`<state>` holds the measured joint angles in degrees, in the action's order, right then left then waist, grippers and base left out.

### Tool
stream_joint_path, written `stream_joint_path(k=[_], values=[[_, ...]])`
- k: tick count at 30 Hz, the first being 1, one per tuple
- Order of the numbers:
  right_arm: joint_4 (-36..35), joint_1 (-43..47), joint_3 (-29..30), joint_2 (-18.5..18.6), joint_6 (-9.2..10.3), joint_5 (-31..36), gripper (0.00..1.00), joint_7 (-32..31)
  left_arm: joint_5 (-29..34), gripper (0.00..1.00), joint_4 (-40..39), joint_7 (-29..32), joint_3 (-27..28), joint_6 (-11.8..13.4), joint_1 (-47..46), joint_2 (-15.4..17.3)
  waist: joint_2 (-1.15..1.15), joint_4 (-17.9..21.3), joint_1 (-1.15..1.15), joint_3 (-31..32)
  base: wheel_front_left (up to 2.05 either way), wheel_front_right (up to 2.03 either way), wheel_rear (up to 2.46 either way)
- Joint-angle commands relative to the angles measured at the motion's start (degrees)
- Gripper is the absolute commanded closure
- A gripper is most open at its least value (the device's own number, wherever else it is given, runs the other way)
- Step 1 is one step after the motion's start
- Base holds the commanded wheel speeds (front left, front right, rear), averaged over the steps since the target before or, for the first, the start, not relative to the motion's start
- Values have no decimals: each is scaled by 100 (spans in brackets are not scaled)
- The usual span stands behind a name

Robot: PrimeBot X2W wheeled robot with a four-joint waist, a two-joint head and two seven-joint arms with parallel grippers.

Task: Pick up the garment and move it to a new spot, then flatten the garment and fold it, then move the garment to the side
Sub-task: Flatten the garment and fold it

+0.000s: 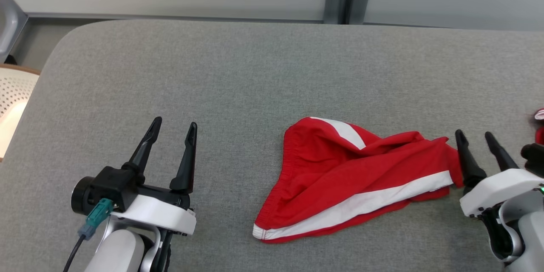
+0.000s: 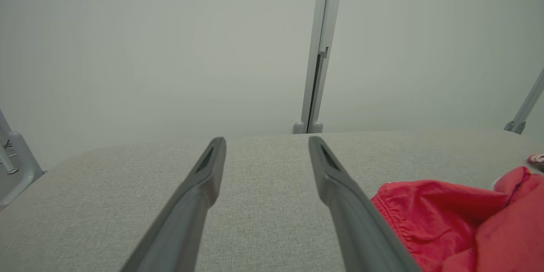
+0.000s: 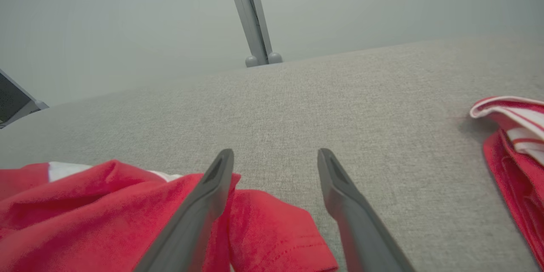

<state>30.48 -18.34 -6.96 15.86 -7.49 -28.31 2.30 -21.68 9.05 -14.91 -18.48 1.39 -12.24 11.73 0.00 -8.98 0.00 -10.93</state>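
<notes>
Red garment [image 1: 331, 174] — rumpled (white stripes) — lies on grey surface [image 1: 212, 72].

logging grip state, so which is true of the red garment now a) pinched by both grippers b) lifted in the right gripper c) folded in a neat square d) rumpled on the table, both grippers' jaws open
d: the red garment lies rumpled on the table; right gripper at its edge and left gripper apart from it both show spread jaws
</notes>
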Motion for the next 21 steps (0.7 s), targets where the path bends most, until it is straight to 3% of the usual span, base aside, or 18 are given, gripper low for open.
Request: stream_joint_path(k=[1, 10, 21], values=[[-81, 78, 20, 54, 0, 15, 0, 116, 28, 0, -4, -24, 54, -5, -20, 29, 0, 66, 0, 82, 0, 0, 0], [-1236, 603, 317, 233, 0, 635, 0, 425, 9, 0, -52, -27, 299, 196, 403, 72, 0, 339, 0, 566, 0, 0, 0], [-3081, 2115, 310, -337, 0, 1403, 0, -211, -27, 0, -186, 62, 329, 374, 1101, 187, 0, 570, 0, 1188, 0, 0, 0]])
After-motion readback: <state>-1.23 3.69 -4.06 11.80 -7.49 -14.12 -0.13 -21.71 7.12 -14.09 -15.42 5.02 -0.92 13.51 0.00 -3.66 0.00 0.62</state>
